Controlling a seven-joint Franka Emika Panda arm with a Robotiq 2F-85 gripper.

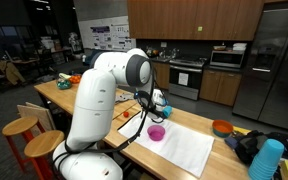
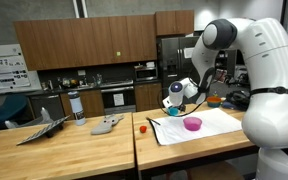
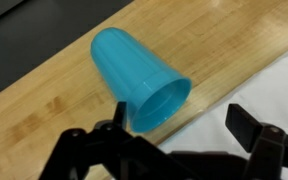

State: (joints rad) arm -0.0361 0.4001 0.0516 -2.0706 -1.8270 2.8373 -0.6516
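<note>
Hovering low with black two-finger gripper (image 3: 181, 128), jaws wide apart, gripping nothing. Just below: light-blue plastic cup (image 3: 139, 75), lying on side on wooden tabletop (image 3: 34, 130), mouth beside edge of white paper sheet (image 3: 279, 90). Near small pink bowl (image 2: 192, 124) on same sheet.

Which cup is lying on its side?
The blue cup, on the wooden table below the open pincer; the pink bowl stands upright on the white mat.

Blue cup (image 3: 139, 75) down on its side
You see it upper centre, open mouth toward lower right, lying on the wooden tabletop (image 3: 34, 130).
</note>
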